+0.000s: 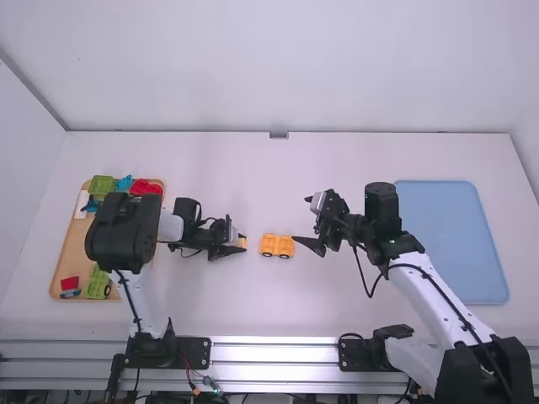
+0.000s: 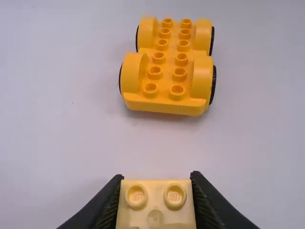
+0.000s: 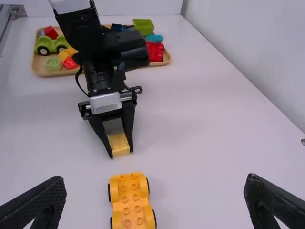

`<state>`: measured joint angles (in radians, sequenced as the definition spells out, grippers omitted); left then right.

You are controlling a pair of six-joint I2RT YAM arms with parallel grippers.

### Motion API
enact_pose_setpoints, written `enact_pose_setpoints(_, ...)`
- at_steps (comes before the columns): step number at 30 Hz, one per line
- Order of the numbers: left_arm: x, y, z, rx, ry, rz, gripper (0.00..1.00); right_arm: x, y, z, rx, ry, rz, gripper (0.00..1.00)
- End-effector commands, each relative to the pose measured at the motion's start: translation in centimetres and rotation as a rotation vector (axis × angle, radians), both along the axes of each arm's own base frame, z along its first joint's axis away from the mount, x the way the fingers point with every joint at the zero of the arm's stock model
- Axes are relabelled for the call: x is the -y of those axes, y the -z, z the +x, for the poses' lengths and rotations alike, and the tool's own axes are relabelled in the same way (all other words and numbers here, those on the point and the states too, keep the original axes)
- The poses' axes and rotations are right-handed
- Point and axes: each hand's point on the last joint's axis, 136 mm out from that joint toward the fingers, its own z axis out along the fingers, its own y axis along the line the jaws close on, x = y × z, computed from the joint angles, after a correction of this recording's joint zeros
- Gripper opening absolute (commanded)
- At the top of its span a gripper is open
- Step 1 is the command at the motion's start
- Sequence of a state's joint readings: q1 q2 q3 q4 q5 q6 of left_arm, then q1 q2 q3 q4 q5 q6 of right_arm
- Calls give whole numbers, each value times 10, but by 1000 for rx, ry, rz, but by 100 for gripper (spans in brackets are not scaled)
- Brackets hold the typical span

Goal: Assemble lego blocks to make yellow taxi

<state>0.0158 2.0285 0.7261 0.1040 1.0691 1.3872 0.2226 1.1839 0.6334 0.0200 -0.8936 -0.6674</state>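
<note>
In the high view my left gripper (image 1: pixel 241 247) is low at the table, left of the orange-yellow wheeled base (image 1: pixel 277 245), and my right gripper (image 1: pixel 308 222) stands just right of that base. The left wrist view has my left gripper (image 2: pixel 156 200) shut on a pale yellow block (image 2: pixel 155 217) with round studs, a gap away from the studded car base (image 2: pixel 171 71). Seen from the right wrist, the yellow block (image 3: pixel 119 144) sits between the left fingers, beyond the wheeled base (image 3: pixel 130 200). My right gripper (image 3: pixel 156 202) is wide open with nothing between its fingers.
A wooden tray (image 1: pixel 60 268) at the left holds green, red and blue pieces, partly under the left arm. On the right, a blue tray (image 1: pixel 455 244) lies beside the right arm.
</note>
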Motion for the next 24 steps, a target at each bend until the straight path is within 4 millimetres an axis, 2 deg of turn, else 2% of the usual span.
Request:
enact_pose_setpoints(1,-3,17,-8,-79,-38,49,35,0,4,-2,-13,-5,-2,98)
enact_pose_setpoints(3,-4,17,-8,-75,-43,50,41,1,7,-1,-20,2,-10,98)
enact_pose_setpoints(4,-7,18,-8,-80,-52,49,53,1,8,-2,-27,3,-13,98)
enact_pose_setpoints(8,-13,21,-10,-93,-74,56,61,-2,12,-8,-6,-33,-33,98)
enact_pose_setpoints(13,-22,21,-9,-98,-106,48,56,-5,15,-9,18,-41,-66,98)
enact_pose_setpoints(19,-21,22,-10,-99,-100,54,41,-10,20,-10,33,-38,-100,98)
enact_pose_setpoints(21,-22,21,-8,-96,-103,48,32,-11,22,-9,34,-29,-119,98)
enact_pose_setpoints(24,-22,21,-7,-96,-104,53,29,-9,26,-8,29,-18,-128,98)
